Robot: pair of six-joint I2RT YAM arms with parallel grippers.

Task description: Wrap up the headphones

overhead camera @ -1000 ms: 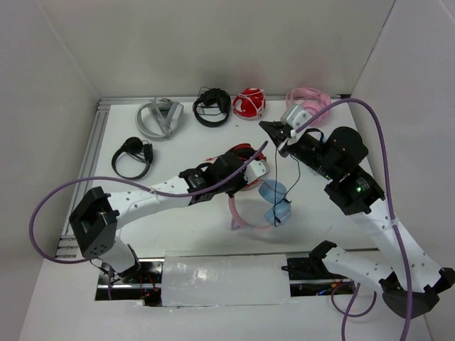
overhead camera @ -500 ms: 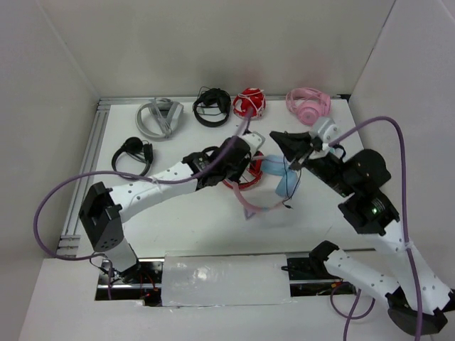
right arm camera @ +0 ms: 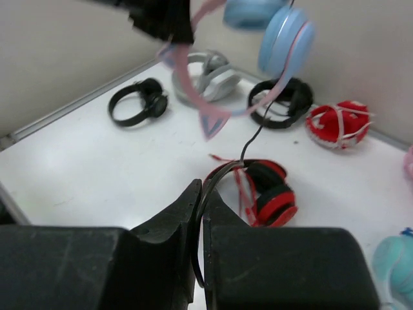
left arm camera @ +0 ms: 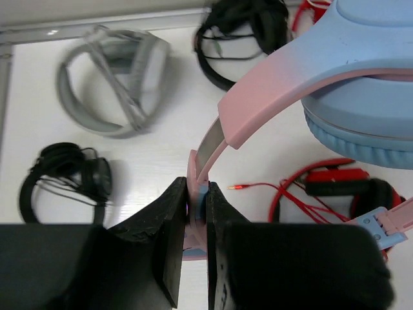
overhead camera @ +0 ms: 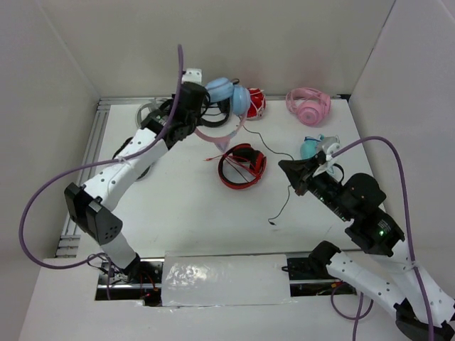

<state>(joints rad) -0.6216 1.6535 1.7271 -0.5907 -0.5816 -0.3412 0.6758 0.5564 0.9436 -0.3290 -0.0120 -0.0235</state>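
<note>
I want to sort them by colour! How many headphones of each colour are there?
Black headphones: 2
Grey headphones: 1
Red-and-black headphones: 1
Red-and-white headphones: 1
Pink headphones: 1
Teal headphones: 1
Light-blue headphones with a pink band: 1
Total: 8

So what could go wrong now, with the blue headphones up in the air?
The left gripper pinches only the thin pink headband, so the headphones might swing or slip out. The black cable runs to the right gripper, shut on it; a hard pull could yank it free. It also passes over the red-and-black headphones and might snag.
</note>
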